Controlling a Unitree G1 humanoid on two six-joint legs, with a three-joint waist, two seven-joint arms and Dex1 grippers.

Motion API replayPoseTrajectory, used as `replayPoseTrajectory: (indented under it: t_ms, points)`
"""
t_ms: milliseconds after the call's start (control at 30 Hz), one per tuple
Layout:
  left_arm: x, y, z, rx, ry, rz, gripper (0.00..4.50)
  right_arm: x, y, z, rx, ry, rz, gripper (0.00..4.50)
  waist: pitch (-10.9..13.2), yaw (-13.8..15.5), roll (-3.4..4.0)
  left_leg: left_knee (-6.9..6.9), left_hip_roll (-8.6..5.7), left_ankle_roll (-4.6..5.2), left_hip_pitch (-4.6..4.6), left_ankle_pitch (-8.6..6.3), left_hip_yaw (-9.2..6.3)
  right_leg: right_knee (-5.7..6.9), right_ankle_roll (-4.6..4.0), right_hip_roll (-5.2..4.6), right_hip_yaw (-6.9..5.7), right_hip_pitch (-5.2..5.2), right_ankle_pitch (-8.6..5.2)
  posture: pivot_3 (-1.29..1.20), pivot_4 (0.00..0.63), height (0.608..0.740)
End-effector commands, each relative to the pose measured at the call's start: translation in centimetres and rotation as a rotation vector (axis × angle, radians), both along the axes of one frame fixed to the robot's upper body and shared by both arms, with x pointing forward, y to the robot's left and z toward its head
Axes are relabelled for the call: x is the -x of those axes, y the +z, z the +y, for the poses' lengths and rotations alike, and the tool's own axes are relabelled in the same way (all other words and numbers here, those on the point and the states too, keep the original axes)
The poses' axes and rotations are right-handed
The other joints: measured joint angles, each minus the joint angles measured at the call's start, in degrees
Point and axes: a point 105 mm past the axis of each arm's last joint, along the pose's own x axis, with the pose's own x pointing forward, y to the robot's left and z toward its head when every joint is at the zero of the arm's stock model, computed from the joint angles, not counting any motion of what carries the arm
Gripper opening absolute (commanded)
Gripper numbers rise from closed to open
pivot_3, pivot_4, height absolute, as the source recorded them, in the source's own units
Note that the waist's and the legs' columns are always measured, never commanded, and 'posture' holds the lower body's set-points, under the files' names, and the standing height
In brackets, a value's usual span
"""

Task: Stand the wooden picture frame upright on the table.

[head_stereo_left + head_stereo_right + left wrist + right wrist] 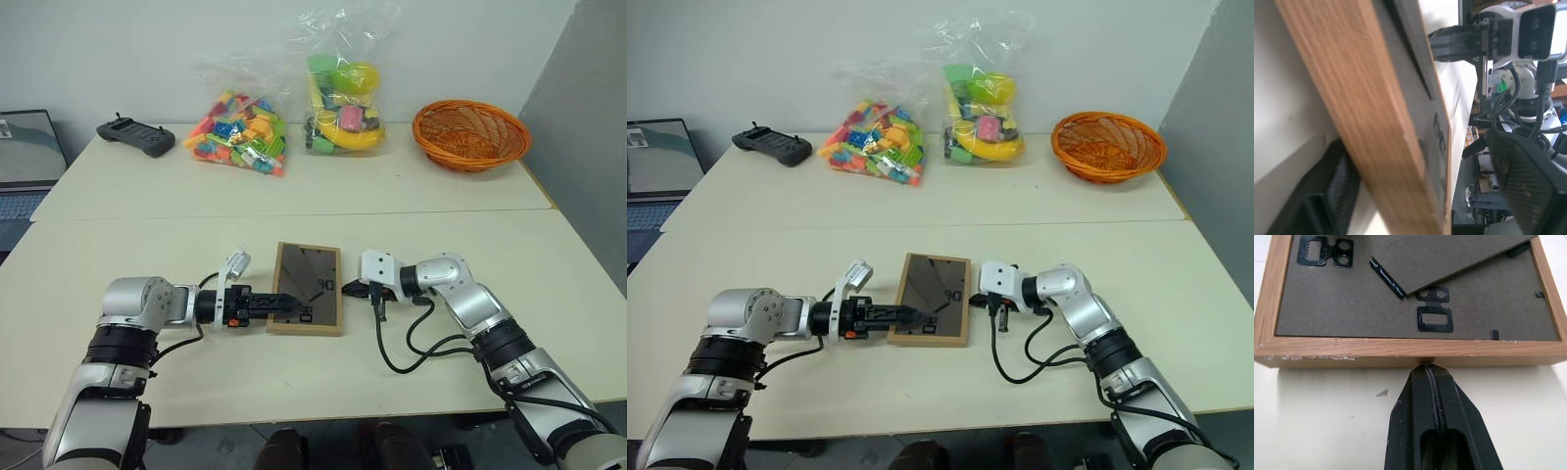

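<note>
Table carries the wooden picture frame lying flat, back panel up, near the front edge between both arms; standing it up is not yet done. Left tool reaches in level from its side, fingers spread over and under the frame's near edge. Right tool, pressed together, butts its tip against the opposite edge.

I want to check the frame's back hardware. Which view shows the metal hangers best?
The right wrist view: the two black sawtooth metal hangers sit sharp on the light-wood picture frame's grey back. Both eye views show them as tiny dark marks; the left wrist view shows them edge-on.
</note>
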Motion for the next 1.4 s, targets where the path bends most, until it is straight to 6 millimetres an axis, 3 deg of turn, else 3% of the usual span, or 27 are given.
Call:
replayPoseTrajectory:
  t_ms: [33, 233, 367, 500, 600, 667, 700, 867, 1167, 1300, 1400]
  points:
    - [0.0, -0.1, -0.7, 0.003, -0.009, -0.017, 3.11, 0.2, 1.1, 0.2, -0.052, -0.008, -0.013, 0.0, 0.0, -0.1, 0.0, 0.0, 0.0, 0.0, 0.0, 0.0, 0.0, 0.0, 0.0, 0.0, 0.0, 0.0, 0.0, 0.0, 0.15, 0.74]
    - [-0.6, 0.1, -1.1, 0.018, 0.014, -0.045, 1.94, 0.0, 1.4, 0.3, -0.058, -0.016, -0.016, 0.0, 0.0, -0.1, 0.0, 0.0, 0.01, 0.0, -0.01, 0.0, -0.02, 0.0, 0.0, 0.01, 0.0, -0.01, 0.0, 0.0, 0.15, 0.74]
    - [-1.2, 1.8, -1.3, 0.053, 0.033, -0.116, 1.32, -1.1, 3.2, -1.3, -0.085, -0.082, -0.05, 0.0, 0.0, -0.1, -0.01, 0.0, 0.0, 0.0, -0.01, 0.0, -0.02, 0.0, 0.0, 0.0, -0.01, 0.0, 0.0, 0.0, 0.15, 0.74]
    - [-1.4, 3.8, -1.8, 0.098, 0.035, -0.2, 1.29, -2.6, 5.4, -3.7, -0.104, -0.162, -0.085, 0.0, 0.0, -0.1, -0.01, 0.01, 0.0, 0.0, -0.03, 0.0, -0.02, 0.0, 0.0, 0.0, 0.0, -0.01, 0.0, 0.0, 0.15, 0.74]
    - [-2.2, 6.6, -2.5, 0.151, 0.074, -0.32, 1.29, -3.2, 8.6, -6.1, -0.145, -0.218, -0.06, 0.51, 0.0, -0.1, -0.01, 0.0, 0.01, 0.0, -0.06, 0.0, -0.04, -0.01, 0.0, 0.0, -0.02, -0.04, 0.0, 0.0, 0.15, 0.74]
    - [-2.6, 8.0, -2.6, 0.166, 0.106, -0.385, 1.29, -3.1, 10.7, -6.3, -0.217, -0.236, 0.003, 0.95, 0.0, 0.0, -0.02, 0.01, 0.01, 0.0, -0.11, 0.0, -0.04, -0.03, 0.0, 0.0, -0.03, -0.07, 0.01, 0.0, 0.15, 0.74]
    - [-2.9, 8.7, -2.6, 0.175, 0.125, -0.416, 1.29, -2.9, 11.6, -6.1, -0.254, -0.23, 0.041, 1.32, 0.0, -0.1, -0.02, 0.01, 0.02, 0.0, -0.11, 0.0, -0.03, -0.04, 0.0, 0.0, -0.02, -0.06, 0.01, 0.0, 0.15, 0.74]
    - [-3.1, 10.9, -3.1, 0.206, 0.151, -0.506, 1.29, -1.7, 14.3, -4.0, -0.375, -0.171, 0.216, 2.31, 0.0, -0.5, -0.02, -0.02, 0.05, 0.0, -0.08, 0.0, -0.04, -0.04, -0.01, 0.02, 0.0, -0.07, 0.01, 0.0, 0.15, 0.74]
    - [-2.6, 11.6, -3.5, 0.188, 0.151, -0.56, 1.29, -2.8, 16.7, 0.8, -0.504, -0.114, 0.245, 4.42, 0.0, -0.3, -0.02, -0.02, 0.03, 0.0, -0.13, 0.0, -0.01, -0.04, -0.01, 0.0, 0.02, -0.13, 0.01, 0.0, 0.15, 0.74]
    - [-2.8, 11.6, -3.2, 0.179, 0.183, -0.564, 1.29, -2.6, 16.8, 2.1, -0.512, -0.08, 0.233, 4.49, 0.0, -0.2, -0.02, -0.02, 0.0, -0.01, -0.15, 0.0, -0.01, -0.05, -0.01, -0.03, 0.01, -0.13, 0.01, 0.0, 0.15, 0.74]
    - [-3.2, 11.4, -2.5, 0.165, 0.225, -0.561, 1.29, -3.8, 16.8, 1.4, -0.491, -0.141, 0.171, 4.49, 0.0, -0.2, -0.01, -0.02, 0.0, -0.01, -0.15, 0.0, -0.01, -0.05, 0.0, -0.04, 0.0, -0.14, 0.01, 0.0, 0.15, 0.74]
